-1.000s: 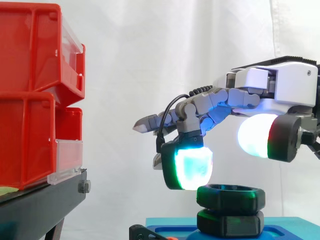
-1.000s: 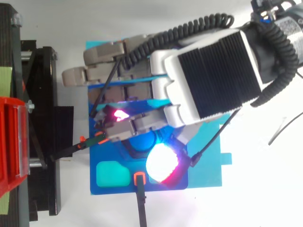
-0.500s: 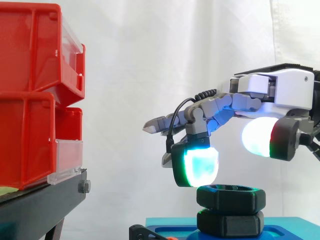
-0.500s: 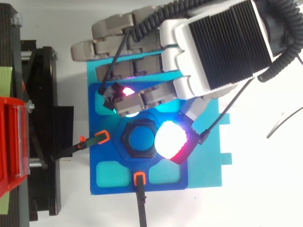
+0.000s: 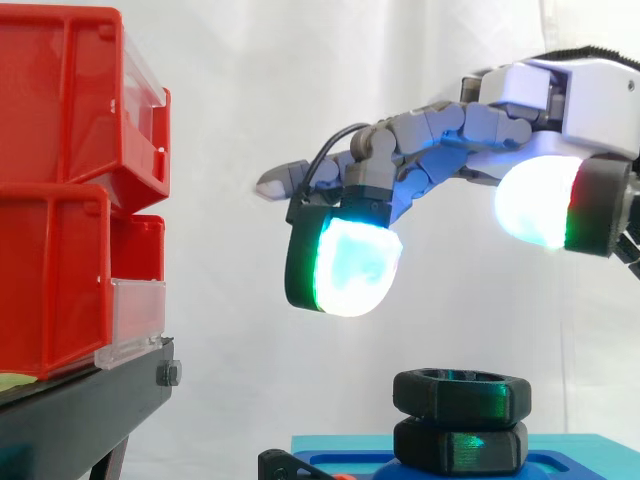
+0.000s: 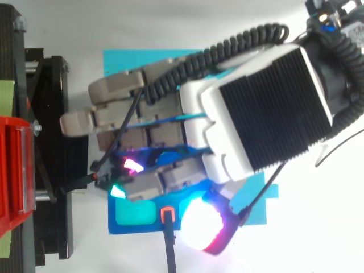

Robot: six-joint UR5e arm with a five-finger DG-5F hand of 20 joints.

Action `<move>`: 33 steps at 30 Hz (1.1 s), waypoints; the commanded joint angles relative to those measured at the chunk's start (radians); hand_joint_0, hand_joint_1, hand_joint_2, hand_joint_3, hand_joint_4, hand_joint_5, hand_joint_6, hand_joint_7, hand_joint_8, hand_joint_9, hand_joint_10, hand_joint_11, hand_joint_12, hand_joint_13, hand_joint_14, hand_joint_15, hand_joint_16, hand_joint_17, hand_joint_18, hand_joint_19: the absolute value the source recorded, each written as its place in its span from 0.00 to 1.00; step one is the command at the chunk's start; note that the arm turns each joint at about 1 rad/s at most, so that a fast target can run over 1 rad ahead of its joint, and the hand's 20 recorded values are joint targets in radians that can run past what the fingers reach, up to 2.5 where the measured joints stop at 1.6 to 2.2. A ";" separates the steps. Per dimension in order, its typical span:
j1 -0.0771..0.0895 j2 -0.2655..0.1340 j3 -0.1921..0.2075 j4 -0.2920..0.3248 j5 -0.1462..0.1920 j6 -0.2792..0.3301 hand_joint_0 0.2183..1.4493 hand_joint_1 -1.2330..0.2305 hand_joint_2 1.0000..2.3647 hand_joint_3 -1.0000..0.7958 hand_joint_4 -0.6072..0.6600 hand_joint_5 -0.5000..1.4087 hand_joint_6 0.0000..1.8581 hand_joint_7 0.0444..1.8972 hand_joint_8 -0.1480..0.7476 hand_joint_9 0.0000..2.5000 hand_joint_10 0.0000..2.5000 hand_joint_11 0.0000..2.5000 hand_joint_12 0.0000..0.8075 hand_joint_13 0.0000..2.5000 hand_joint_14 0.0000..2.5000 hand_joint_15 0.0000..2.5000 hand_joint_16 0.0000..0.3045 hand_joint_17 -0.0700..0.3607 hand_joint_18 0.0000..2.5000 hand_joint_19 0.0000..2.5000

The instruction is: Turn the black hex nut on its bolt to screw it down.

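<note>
Alt text: A grey and white robot hand point(image 5: 560, 90) hovers well above a black hex nut point(image 5: 461, 392), touching nothing. Its fingers are apart and loosely extended, holding nothing. One finger bends downward so that its thick cyan-green glowing pad point(image 5: 350, 265) hangs lowest, and the thumb's white glowing pad point(image 5: 535, 200) sits opposite it on the right. The wide gap between these two pads lies roughly over the nut, so the hand looks posed to come down and pinch opposite flats for a turn.

The nut sits at the bottom of the side view, stacked on a second black hexagonal piece point(image 5: 460, 447) of like shape, probably the bolt's base. No thread shows between them, so the nut seems close to fully down. Both stand on a blue moulded fixture point(image 5: 570, 450), presumably there to stop the bolt spinning.

From above, the hand's grey fingers spread over this fixture, where a teal pocket point(image 6: 135, 213) and an orange-tipped black clamp point(image 6: 166, 215) show. To the left, red plastic bins point(image 5: 60, 200) rest on a black stand point(image 5: 90, 415), well apart from the work
</note>
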 commanded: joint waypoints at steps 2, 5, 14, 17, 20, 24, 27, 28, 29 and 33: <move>0.026 -0.001 0.000 -0.006 0.023 0.000 0.25 0.70 0.00 0.28 0.63 0.21 0.27 0.49 0.47 0.28 0.00 0.00 0.43 0.12 0.00 0.00 0.16 0.41 0.14 0.12; 0.039 -0.001 -0.017 -0.002 0.042 0.000 0.25 0.70 0.00 0.28 0.64 0.20 0.27 0.48 0.47 0.28 0.00 0.00 0.43 0.12 0.00 0.00 0.16 0.41 0.14 0.12; 0.067 -0.001 -0.055 0.035 0.077 0.012 0.25 0.70 0.00 0.28 0.64 0.20 0.27 0.46 0.47 0.28 0.00 0.00 0.43 0.12 0.00 0.00 0.16 0.41 0.14 0.12; 0.070 -0.001 -0.057 0.029 0.078 0.011 0.25 0.70 0.00 0.28 0.65 0.20 0.27 0.46 0.47 0.28 0.00 0.00 0.43 0.12 0.00 0.00 0.16 0.41 0.14 0.12; 0.072 -0.001 -0.057 0.027 0.078 0.011 0.25 0.70 0.00 0.28 0.64 0.20 0.27 0.47 0.47 0.28 0.00 0.00 0.43 0.12 0.00 0.00 0.16 0.41 0.13 0.12; 0.072 -0.001 -0.057 0.020 0.078 0.011 0.25 0.70 0.00 0.28 0.63 0.21 0.27 0.52 0.47 0.28 0.00 0.00 0.43 0.12 0.00 0.00 0.16 0.41 0.13 0.12; 0.072 -0.001 -0.057 0.009 0.078 0.009 0.25 0.70 0.00 0.28 0.61 0.21 0.27 0.53 0.47 0.28 0.00 0.00 0.43 0.12 0.00 0.00 0.16 0.41 0.14 0.12; 0.072 -0.001 -0.057 0.009 0.078 0.009 0.25 0.70 0.00 0.28 0.61 0.21 0.27 0.54 0.47 0.28 0.00 0.00 0.43 0.12 0.00 0.00 0.16 0.41 0.14 0.12; 0.072 -0.001 -0.057 0.009 0.078 0.009 0.25 0.70 0.00 0.28 0.60 0.21 0.27 0.54 0.47 0.28 0.00 0.00 0.43 0.12 0.00 0.00 0.16 0.41 0.14 0.12; 0.072 -0.001 -0.058 0.009 0.078 0.008 0.25 0.70 0.00 0.28 0.60 0.21 0.27 0.55 0.47 0.28 0.00 0.00 0.43 0.12 0.00 0.00 0.16 0.41 0.14 0.12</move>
